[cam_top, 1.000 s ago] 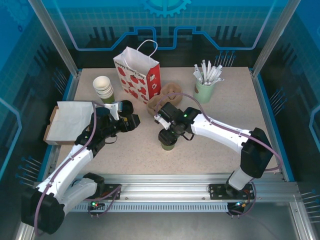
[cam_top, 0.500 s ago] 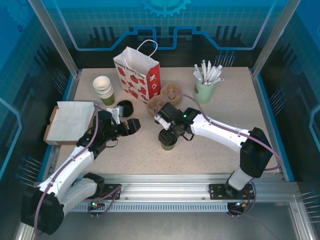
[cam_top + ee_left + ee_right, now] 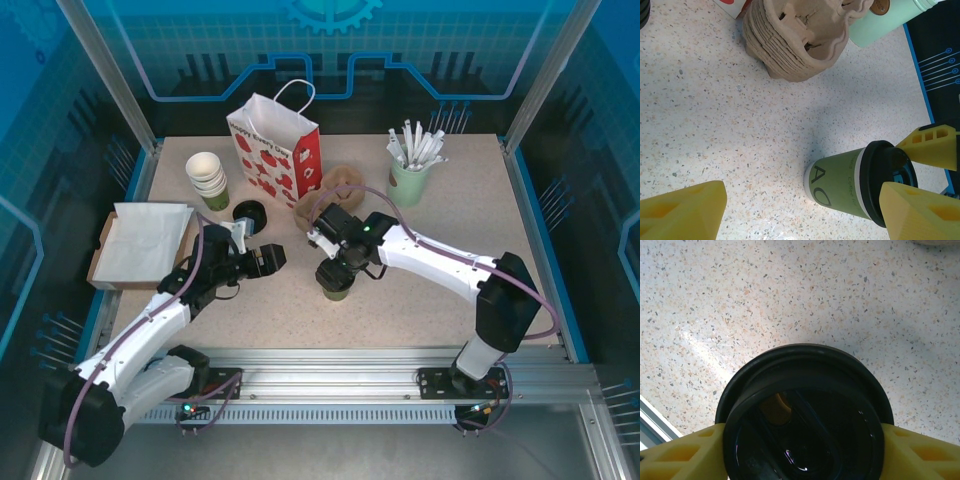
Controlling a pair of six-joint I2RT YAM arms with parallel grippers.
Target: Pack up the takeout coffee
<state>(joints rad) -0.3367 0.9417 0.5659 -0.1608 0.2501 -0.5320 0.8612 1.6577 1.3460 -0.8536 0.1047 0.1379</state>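
The speckled table [image 3: 430, 311] carries everything. At its far edge, left of the middle, the red-and-white bag [image 3: 275, 150] stands upright with its mouth open upward. A flat white box [image 3: 145, 243] lies along the left edge. A stack of brown cup carriers [image 3: 795, 40] sits just right of the bag, a stack of white cups [image 3: 208, 178] just left of it, and a mint cup of sticks [image 3: 408, 180] stands toward the far right corner.

The takeout coffee [image 3: 840, 182] stands upright near the middle of the table, slightly toward the near edge, with its black lid on and its long axis vertical.

The right gripper [image 3: 802, 455] sits directly above it, pointing down, one finger at each side of the lid's rim. Whether those fingers press on the lid or stand just clear of it, I cannot tell.

The left gripper [image 3: 272, 261] is to the left of the cup, apart from it, with its fingers spread wide and nothing between them.

A loose black lid [image 3: 248, 213] lies near the white cups.

The right arm is the nearer one, so the next move likely falls to it. The bag lies toward the far edge and to the left of the cup, and it is taller than the cup, so the cup would need to go up and over the bag's rim.
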